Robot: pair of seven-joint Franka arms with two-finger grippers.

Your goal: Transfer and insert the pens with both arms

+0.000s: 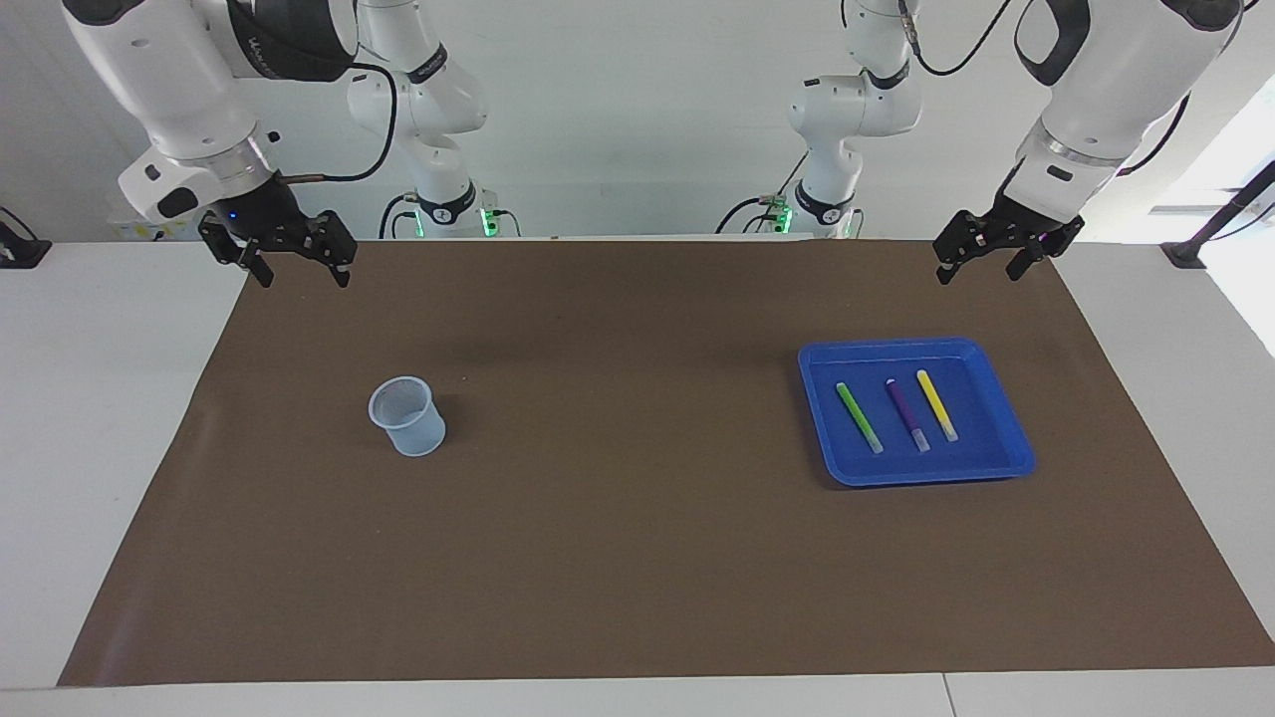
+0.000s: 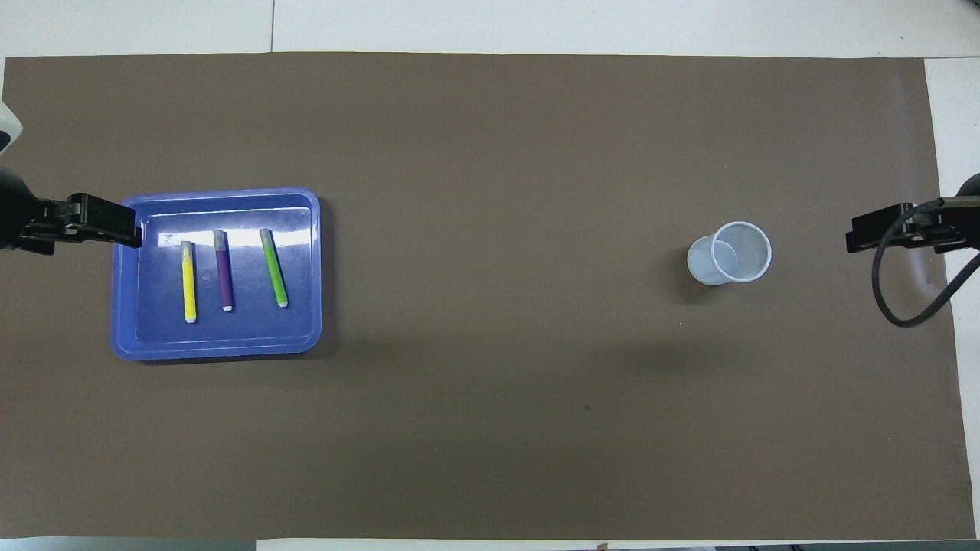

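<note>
Three pens lie side by side in a blue tray (image 1: 896, 347) toward the left arm's end of the table: green (image 1: 859, 417), purple (image 1: 907, 414) and yellow (image 1: 937, 404). The overhead view shows the tray (image 2: 222, 193) with the yellow (image 2: 188, 282), purple (image 2: 223, 269) and green (image 2: 274, 267) pens. My left gripper (image 1: 978, 276) is open and empty, raised over the mat by the tray's edge (image 2: 115, 226). My right gripper (image 1: 304, 279) is open and empty, raised over the mat's edge at the right arm's end (image 2: 869, 233). Both arms wait.
A translucent plastic cup (image 1: 408, 418) stands upright on the brown mat (image 1: 637, 558) toward the right arm's end, also in the overhead view (image 2: 731, 254). Two smaller white arms with green lights (image 1: 438, 119) (image 1: 847, 110) stand at the robots' edge. A black cable (image 2: 911, 306) loops by the right gripper.
</note>
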